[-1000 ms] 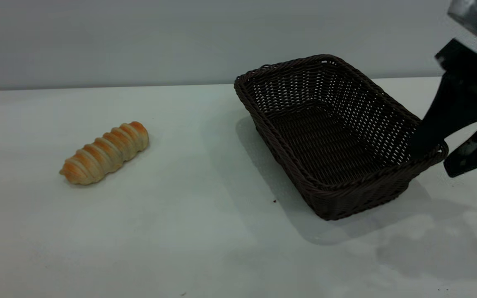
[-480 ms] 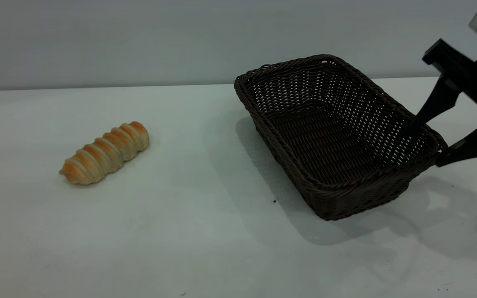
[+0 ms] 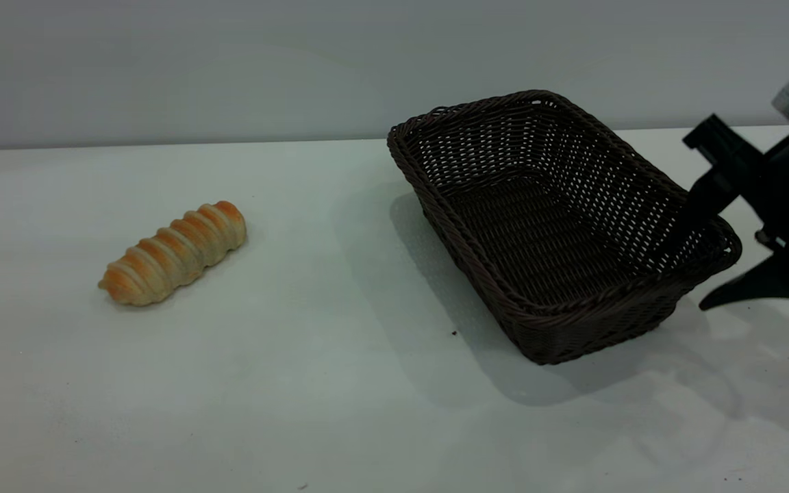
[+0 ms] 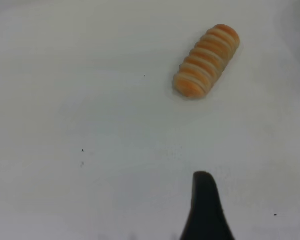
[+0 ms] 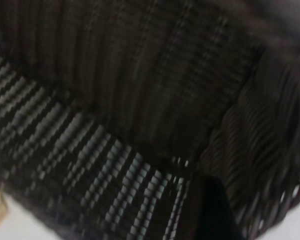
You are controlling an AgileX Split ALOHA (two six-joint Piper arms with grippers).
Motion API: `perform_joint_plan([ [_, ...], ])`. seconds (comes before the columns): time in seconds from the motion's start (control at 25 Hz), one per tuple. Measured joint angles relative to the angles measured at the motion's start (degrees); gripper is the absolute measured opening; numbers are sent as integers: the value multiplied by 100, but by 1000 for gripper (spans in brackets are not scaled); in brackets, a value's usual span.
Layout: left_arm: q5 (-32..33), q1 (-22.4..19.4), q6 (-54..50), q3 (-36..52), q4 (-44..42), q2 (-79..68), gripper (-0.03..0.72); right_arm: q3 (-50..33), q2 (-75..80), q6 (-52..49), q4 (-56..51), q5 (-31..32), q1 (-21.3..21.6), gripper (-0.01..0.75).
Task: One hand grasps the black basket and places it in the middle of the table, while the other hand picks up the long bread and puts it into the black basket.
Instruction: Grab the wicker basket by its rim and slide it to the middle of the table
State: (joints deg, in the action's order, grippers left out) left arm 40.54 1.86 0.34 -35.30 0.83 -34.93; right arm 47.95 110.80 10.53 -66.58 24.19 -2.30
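The black basket (image 3: 559, 226) stands on the table (image 3: 340, 383) at the right, open side up and empty. My right gripper (image 3: 694, 266) is open and straddles the basket's right corner rim, with one finger (image 3: 699, 198) inside the wall and the other (image 3: 744, 287) outside, low over the table. The basket's weave (image 5: 115, 100) fills the right wrist view, with one dark finger (image 5: 210, 210) against it. The long bread (image 3: 174, 252) lies on the table at the left. In the left wrist view the bread (image 4: 206, 61) lies ahead of my open, empty left gripper (image 4: 235, 220), of which one finger (image 4: 205, 200) shows.
A grey wall runs behind the table's far edge (image 3: 161, 145). A broad stretch of bare tabletop lies between the bread and the basket. A few tiny dark specks (image 3: 454, 333) dot the surface.
My right gripper has come down and drawn a little to the left, its fingers now low on either side of the basket's corner rim. Basket and bread have not moved.
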Motion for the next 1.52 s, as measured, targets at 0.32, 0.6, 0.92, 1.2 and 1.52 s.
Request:
perform_joint_plan([
  [0.32, -45, 0, 0, 0, 6, 0, 553, 511, 983, 274, -482, -321, -114, 369],
  [0.6, -45, 0, 0, 0, 6, 0, 553, 551, 923, 240, -276, -186, -114, 154],
  [0.92, 182, 0, -34, 0, 6, 0, 553, 727, 187, 536, 928, 224, -114, 154],
  [1.2, 239, 0, -34, 0, 6, 0, 553, 2039, 389, 543, 2767, 1659, -354, 153],
  [1.52, 352, 0, -34, 0, 11, 0, 553, 3764, 1388, 285, 3777, 2568, -1138, 152],
])
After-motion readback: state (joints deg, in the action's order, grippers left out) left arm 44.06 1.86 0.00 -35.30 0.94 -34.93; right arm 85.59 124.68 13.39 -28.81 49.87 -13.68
